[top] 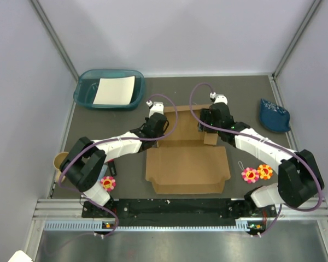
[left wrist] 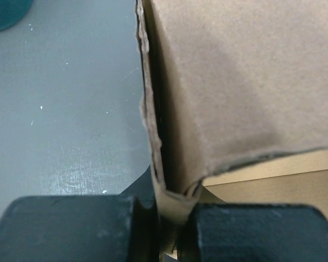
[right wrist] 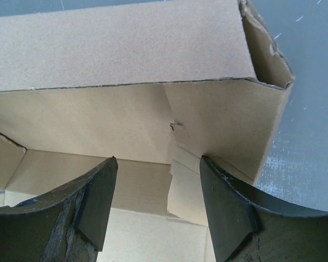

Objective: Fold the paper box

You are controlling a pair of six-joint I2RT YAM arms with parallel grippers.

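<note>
The paper box [top: 186,166], brown corrugated cardboard, lies in the middle of the table with its far wall and side flaps raised. My left gripper [top: 159,137] is at the box's far left corner. In the left wrist view this gripper [left wrist: 175,229] is shut on the edge of an upright cardboard flap [left wrist: 235,82]. My right gripper [top: 209,134] is at the far right corner. In the right wrist view it [right wrist: 159,196] stands open inside the box [right wrist: 120,49]. Its right finger [right wrist: 224,207] rests against the side wall, and a folded tab [right wrist: 183,180] lies between the fingers, not clamped.
A teal tray [top: 85,93] holding a white sheet [top: 115,90] stands at the far left. A blue object [top: 274,115] lies at the far right. Flower toys lie at the near left [top: 107,183] and near right [top: 250,175]. A brown cup [top: 60,161] sits at the left edge.
</note>
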